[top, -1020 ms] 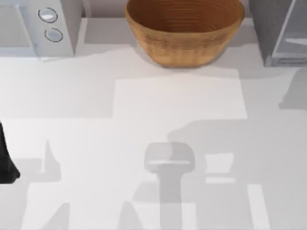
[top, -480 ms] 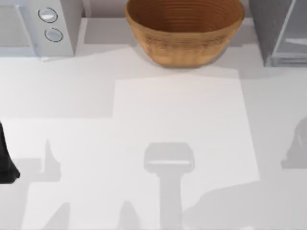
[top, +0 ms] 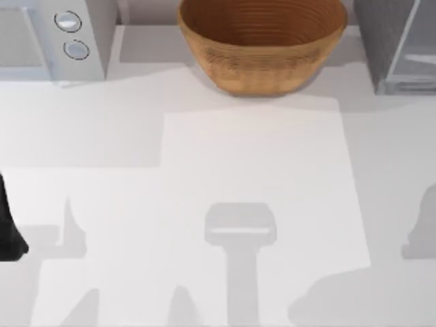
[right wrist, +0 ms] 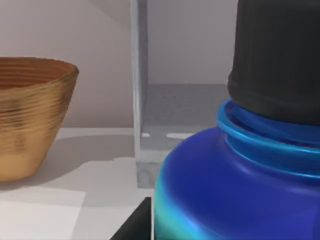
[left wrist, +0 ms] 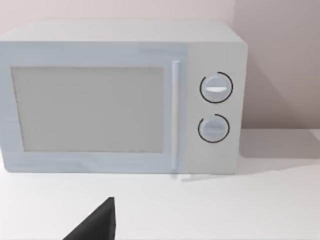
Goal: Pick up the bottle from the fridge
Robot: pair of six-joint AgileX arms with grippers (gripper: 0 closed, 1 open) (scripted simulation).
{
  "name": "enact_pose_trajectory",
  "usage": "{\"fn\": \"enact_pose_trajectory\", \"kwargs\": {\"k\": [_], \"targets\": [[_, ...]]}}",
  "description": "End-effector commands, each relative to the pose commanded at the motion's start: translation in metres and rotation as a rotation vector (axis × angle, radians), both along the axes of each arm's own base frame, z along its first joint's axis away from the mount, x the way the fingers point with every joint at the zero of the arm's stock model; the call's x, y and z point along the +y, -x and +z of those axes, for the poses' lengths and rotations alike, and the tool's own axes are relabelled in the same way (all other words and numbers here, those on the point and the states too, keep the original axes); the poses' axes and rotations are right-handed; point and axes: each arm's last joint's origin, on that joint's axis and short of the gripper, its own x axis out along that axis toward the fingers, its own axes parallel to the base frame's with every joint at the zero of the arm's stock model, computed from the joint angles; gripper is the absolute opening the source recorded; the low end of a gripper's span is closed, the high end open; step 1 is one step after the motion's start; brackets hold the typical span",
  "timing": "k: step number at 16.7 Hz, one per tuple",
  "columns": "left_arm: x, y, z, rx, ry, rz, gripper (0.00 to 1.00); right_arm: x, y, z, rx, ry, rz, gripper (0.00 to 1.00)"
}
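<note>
The bottle (right wrist: 240, 190) sits right up against the right wrist camera, its blue body shading to teal low down and its black cap (right wrist: 277, 60) above a ridged blue neck. Behind it stands the fridge (right wrist: 142, 100), its light grey frame post upright and the grey inner floor open to view, so the bottle is out in front of the fridge, not inside. A dark bit of the right gripper (right wrist: 132, 225) pokes out just beside the bottle's base; whether that claw is clamped on the bottle I cannot tell. From above, the fridge (top: 402, 48) is at the far right of the table (top: 252, 170), the wooden bowl (top: 262, 41) at far centre, the microwave (top: 48, 37) at far left. The left arm (top: 8, 231) rests at the table's left edge, a dark finger (left wrist: 97, 225) of it facing the microwave's (left wrist: 120, 97) door and two knobs; how wide it stands I cannot tell
</note>
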Motion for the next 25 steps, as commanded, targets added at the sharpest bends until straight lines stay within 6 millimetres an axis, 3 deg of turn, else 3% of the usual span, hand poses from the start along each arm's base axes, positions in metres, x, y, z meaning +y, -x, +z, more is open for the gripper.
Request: {"fn": "enact_pose_trajectory", "kwargs": {"k": [5,8,13,15,19,25], "targets": [[0.000,0.000,0.000,0.000,0.000,0.000,1.00,0.000,0.000,0.004,-0.008,-0.003,-0.002,0.00],[0.000,0.000,0.000,0.000,0.000,0.000,1.00,0.007,-0.003,0.026,-0.072,-0.015,0.001,0.00],[0.000,0.000,0.000,0.000,0.000,0.000,1.00,0.040,-0.026,0.053,-0.122,-0.068,0.036,0.00],[0.000,0.000,0.000,0.000,0.000,0.000,1.00,0.063,-0.041,0.048,-0.070,-0.061,0.055,0.00],[0.000,0.000,0.000,0.000,0.000,0.000,1.00,0.110,-0.056,0.015,0.069,0.023,0.061,0.00],[0.000,0.000,0.000,0.000,0.000,0.000,1.00,0.162,-0.039,-0.021,0.112,0.099,0.057,0.00]]}}
